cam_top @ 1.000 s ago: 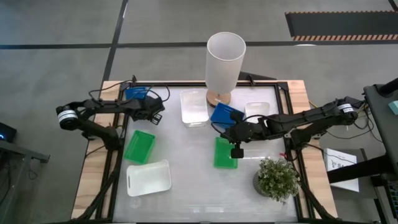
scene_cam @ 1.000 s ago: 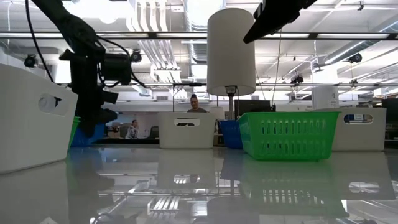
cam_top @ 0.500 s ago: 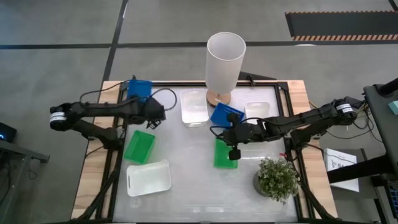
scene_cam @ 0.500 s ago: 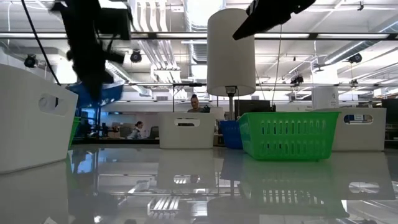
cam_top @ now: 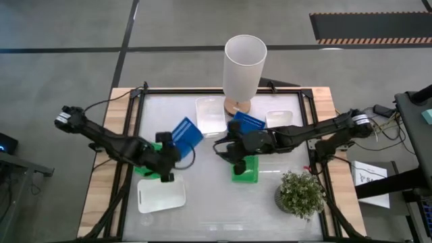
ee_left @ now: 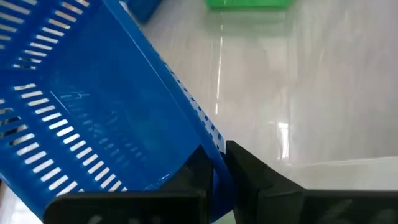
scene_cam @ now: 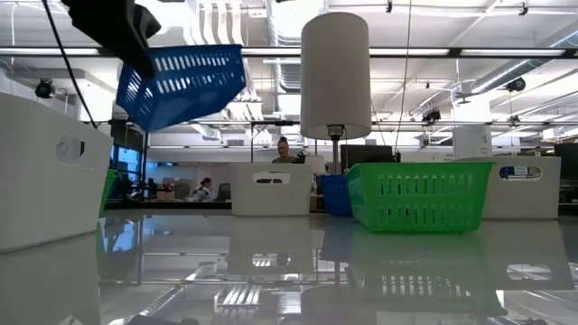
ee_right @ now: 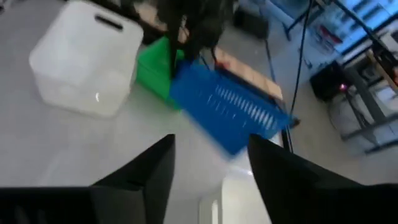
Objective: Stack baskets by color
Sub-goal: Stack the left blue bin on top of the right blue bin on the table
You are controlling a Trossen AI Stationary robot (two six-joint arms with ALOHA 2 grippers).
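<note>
A blue slotted basket (cam_top: 186, 133) hangs tilted above the table's left middle, with my left gripper (cam_top: 171, 150) shut on it; the low view shows the basket (scene_cam: 185, 86) high over the table. My right gripper (cam_top: 226, 150) stands open near the table's middle, its fingers (ee_right: 160, 169) pointing toward the held basket (ee_right: 227, 109) and touching nothing. A second blue basket (cam_top: 248, 123) sits by the tall white cylinder's base. One green basket (cam_top: 244, 170) rests below my right arm. Another green basket (cam_top: 144, 169) lies partly hidden under my left arm. My left gripper pinches the blue basket's side wall at its rim (ee_left: 217, 163), near a corner, one finger inside the basket and one outside. The fingers slant down from the table's left side. The basket is lifted clear of the table and tipped.
White baskets sit at the near left (cam_top: 162, 193), the far middle (cam_top: 210, 116) and the far right (cam_top: 278, 120). The tall white cylinder (cam_top: 244, 64) stands at the far edge and a potted plant (cam_top: 300, 192) at the near right. Bare tabletop (cam_top: 202, 202) lies in the near middle.
My left gripper has carried the blue basket from the table's far left corner up and toward the near middle, rolling as it went; the basket is now lifted high and tipped. My right gripper has risen from the right green basket and shifted toward the table's left.
</note>
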